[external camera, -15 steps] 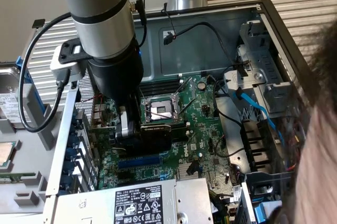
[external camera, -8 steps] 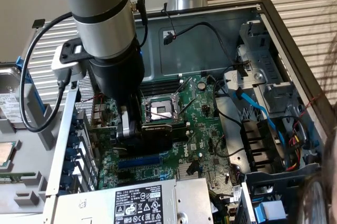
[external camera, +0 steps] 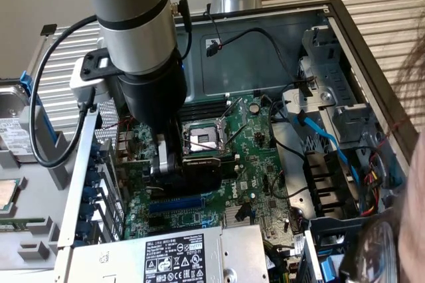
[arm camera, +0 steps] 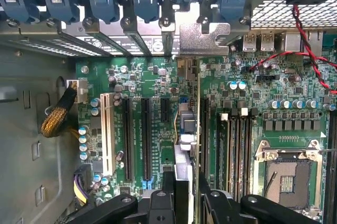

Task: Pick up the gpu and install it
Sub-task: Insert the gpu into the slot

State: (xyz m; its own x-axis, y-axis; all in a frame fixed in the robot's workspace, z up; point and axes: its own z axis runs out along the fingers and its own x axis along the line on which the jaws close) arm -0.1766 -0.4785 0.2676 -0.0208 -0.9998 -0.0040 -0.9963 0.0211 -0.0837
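GPU held edge-on over a motherboard slot; seating not confirmed.

Item: gpu (arm camera: pixel 185 129), clamped between the fingers of the hand (arm camera: pixel 181 195), standing upright above the motherboard (arm camera: pixel 295 92) inside the open case (external camera: pixel 265 44). Bracket (arm camera: pixel 202 37) reaches the rear slot row, beside the blue latches (arm camera: pixel 102 3). Status, judged: pick-up done, card brought to its slot; full seating and release outstanding. Exterior view: arm (external camera: pixel 133 24) lowered into the case, hand (external camera: pixel 174 163) over the board, CPU socket (external camera: pixel 199 138) just beside it, power supply (external camera: pixel 172 256) nearby. Wrist view adds: card's thin edge lined along the black slots (arm camera: pixel 145 134), bracket alignment, memory sticks (arm camera: pixel 237 145).
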